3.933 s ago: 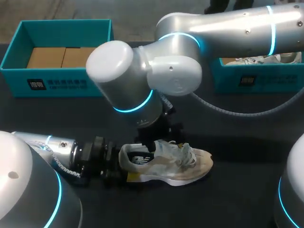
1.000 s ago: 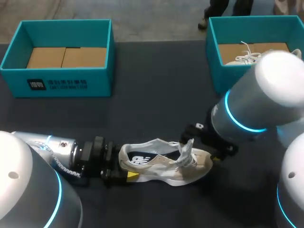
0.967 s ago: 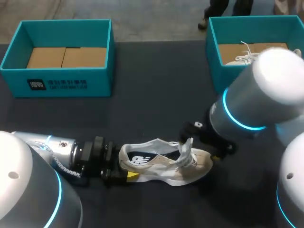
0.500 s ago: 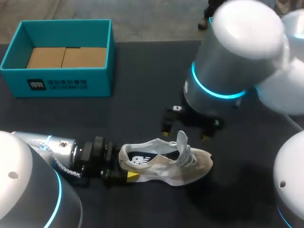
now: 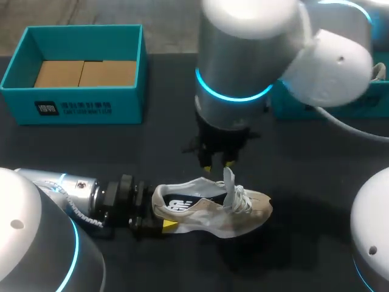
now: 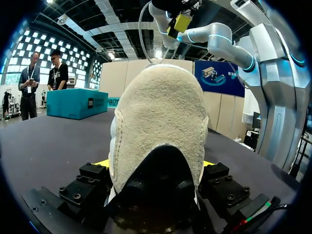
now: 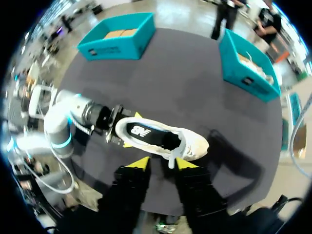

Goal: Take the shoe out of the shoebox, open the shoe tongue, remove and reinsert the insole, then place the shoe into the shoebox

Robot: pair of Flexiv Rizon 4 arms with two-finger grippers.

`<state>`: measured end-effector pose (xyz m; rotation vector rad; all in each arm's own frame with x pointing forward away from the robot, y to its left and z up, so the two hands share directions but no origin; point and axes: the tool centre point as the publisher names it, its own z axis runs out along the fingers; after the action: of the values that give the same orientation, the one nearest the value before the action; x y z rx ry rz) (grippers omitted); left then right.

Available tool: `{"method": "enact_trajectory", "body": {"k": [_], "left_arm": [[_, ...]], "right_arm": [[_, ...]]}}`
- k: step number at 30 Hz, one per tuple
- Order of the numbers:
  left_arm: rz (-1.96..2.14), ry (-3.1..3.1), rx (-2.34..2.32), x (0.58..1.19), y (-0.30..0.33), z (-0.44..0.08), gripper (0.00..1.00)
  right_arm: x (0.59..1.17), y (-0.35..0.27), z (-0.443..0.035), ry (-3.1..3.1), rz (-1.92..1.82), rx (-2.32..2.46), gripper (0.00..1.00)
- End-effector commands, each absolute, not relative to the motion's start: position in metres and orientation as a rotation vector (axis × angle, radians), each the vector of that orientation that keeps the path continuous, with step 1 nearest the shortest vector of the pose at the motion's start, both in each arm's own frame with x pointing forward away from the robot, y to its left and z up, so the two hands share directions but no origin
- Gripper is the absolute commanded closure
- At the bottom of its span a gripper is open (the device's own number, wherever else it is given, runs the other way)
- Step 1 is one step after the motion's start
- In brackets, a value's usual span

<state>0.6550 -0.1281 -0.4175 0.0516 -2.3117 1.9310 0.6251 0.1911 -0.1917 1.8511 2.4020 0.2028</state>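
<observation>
Clamped shoe (image 5: 213,210) heel in left gripper (image 6: 156,165), clear only from its wrist; held right gripper (image 7: 162,164) open over tongue (image 5: 228,180).

A robotics laboratory is indicated: a dark matte table (image 5: 164,137) is worked by a white, cyan-ringed left robot arm (image 5: 64,185) and right robot arm (image 5: 243,61). An open teal cardboard box (image 5: 73,108) is set at upper left, and a second teal box (image 5: 358,100) at upper right.

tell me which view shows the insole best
Right wrist view: it looks down into the shoe, showing the dark insole nearly whole. The head view catches part of it; the left wrist view shows only the heel.
</observation>
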Motion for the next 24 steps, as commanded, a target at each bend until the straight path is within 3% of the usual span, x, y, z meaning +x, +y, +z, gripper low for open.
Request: {"method": "enact_trajectory", "body": {"k": [1, 16, 24], "left_arm": [[1.928, -2.312, 0.051, 0.654, -0.126, -0.420, 1.00], [1.928, -2.312, 0.051, 0.654, -0.126, -0.420, 1.00], [1.928, -2.312, 0.051, 0.654, -0.126, -0.420, 1.00]], "right_arm": [[0.629, 0.212, -0.201, 2.631, 0.087, 1.408, 1.00], [0.635, 0.213, -0.208, 2.711, 0.060, 1.468, 1.00], [0.653, 0.246, -0.250, 2.924, -0.057, 0.854, 1.00]]}}
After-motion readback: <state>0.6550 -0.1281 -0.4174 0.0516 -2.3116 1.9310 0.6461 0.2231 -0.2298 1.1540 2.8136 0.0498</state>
